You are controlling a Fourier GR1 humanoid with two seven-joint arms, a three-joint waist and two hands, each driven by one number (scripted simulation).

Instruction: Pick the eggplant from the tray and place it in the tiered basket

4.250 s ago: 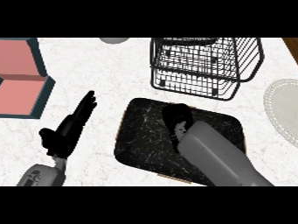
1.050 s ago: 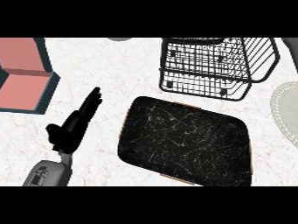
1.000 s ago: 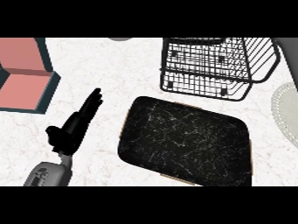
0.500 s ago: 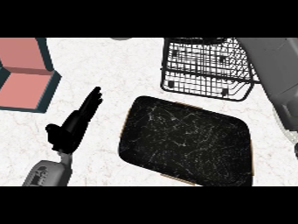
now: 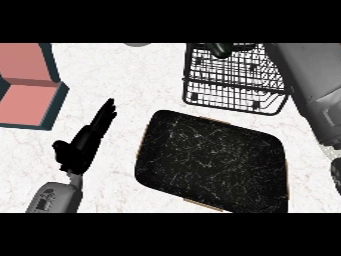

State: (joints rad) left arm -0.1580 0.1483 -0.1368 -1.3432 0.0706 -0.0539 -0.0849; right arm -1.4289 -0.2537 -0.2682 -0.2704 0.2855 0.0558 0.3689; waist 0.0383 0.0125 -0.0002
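Head view, placing step: our right hand (image 5: 223, 48), grip unclear, over basket (image 5: 236, 80) upper right; eggplant unseen; tray (image 5: 211, 161) bare. Left hand (image 5: 84, 141) open. Next: release.

Right forearm (image 5: 317, 95), ~4 s ago reaching down onto tray (image 5: 213, 162), was at view's right side by ~1 s ago, now runs up view's right side to top of tiered basket (image 5: 236, 75). Right robot hand (image 5: 225, 48) now at basket's top rim, partly visible. Tray surface now fully uncovered. Plate at right edge, visible earlier, now hidden behind forearm.
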